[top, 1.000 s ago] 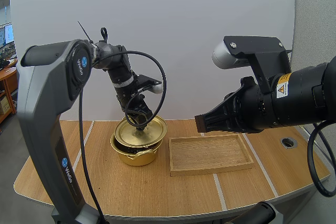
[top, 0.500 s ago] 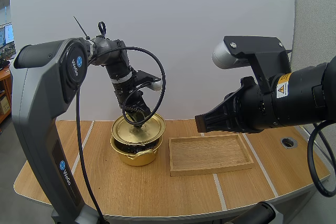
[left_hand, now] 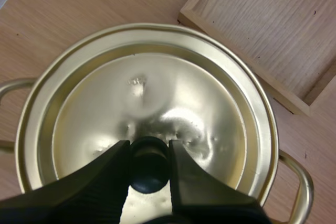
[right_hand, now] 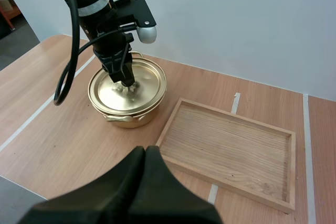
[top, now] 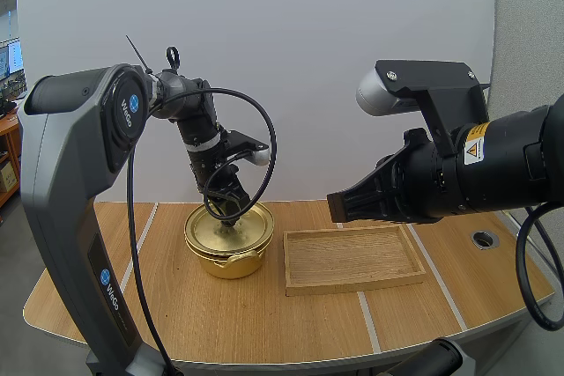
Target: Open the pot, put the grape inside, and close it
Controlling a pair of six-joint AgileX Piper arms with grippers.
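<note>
A gold pot (top: 227, 259) stands on the table left of centre, with its gold lid (top: 238, 233) lying flat on the rim. My left gripper (top: 231, 216) reaches down from above and is shut on the lid's black knob (left_hand: 149, 165). In the left wrist view the two fingers pinch the knob from both sides over the lid (left_hand: 157, 93). My right gripper (right_hand: 145, 153) is shut on nothing, its fingers together as one wedge. It hangs in the air above the table (top: 336, 207), right of the pot (right_hand: 126, 116) and near the tray.
A shallow wooden tray (top: 352, 258) lies just right of the pot, with nothing in it (right_hand: 231, 145). A round hole (top: 484, 239) sits in the tabletop at far right. Bare table spreads in front of the pot and tray.
The lid hung tilted over the pot's rim in the left gripper; it has come down and now lies flat on the pot. The right arm has not moved.
</note>
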